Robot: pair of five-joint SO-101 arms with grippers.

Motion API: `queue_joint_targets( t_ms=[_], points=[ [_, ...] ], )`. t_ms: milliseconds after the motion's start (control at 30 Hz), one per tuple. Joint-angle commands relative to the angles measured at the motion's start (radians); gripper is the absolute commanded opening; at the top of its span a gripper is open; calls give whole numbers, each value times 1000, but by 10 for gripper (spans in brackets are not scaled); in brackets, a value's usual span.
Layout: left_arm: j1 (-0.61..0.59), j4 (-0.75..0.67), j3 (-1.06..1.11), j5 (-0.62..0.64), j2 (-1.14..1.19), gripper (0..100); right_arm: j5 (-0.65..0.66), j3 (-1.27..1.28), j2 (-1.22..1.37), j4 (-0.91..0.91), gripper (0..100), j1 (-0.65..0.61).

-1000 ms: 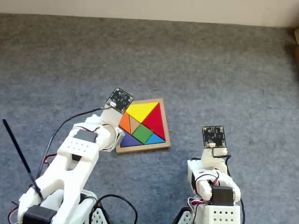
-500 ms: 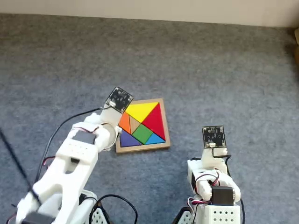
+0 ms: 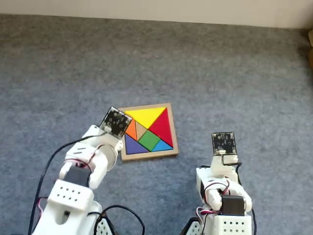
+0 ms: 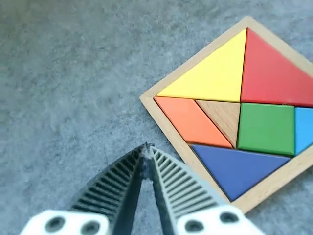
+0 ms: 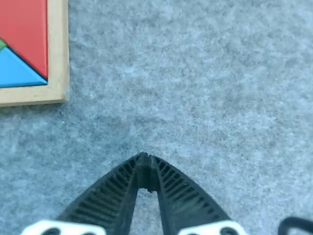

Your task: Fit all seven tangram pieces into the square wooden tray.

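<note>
The square wooden tray (image 3: 149, 155) lies on the grey carpet (image 3: 220, 63) between the arms, nearer the left one, and looks full: yellow large triangle (image 4: 210, 76), red large triangle (image 4: 269, 73), orange parallelogram (image 4: 193, 122), bare-wood small triangle (image 4: 222, 115), green square (image 4: 266, 128), light-blue small triangle (image 4: 304, 129) and dark-blue triangle (image 4: 239, 166) (seven, so the job seems done). The left gripper (image 4: 146, 149), jaws pressed together and empty, hangs just beside the tray's left edge. The right gripper (image 5: 143, 157), likewise closed on nothing, sits over carpet near and right of the tray. The risk is a careless rightward sweep of the left gripper, which could knock the rim and pop the orange or dark-blue piece loose.
</note>
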Motion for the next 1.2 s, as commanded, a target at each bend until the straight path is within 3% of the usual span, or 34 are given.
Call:
queue_joint_targets(
  t_ms=[0,300,567,1000,1167],
  points=[
    [10,-6,38,5,-131,6,-5,150,-16,5,8,8],
    [-133,155,105,6,-409,6,-3,150,-16,5,8,8],
    [-140,288,182,5,-654,6,-2,150,-16,5,8,8],
    [-140,321,232,6,-634,8,-2,150,-16,5,8,7],
    [-140,465,232,5,-634,8,-2,150,-16,5,8,7]
  ],
)
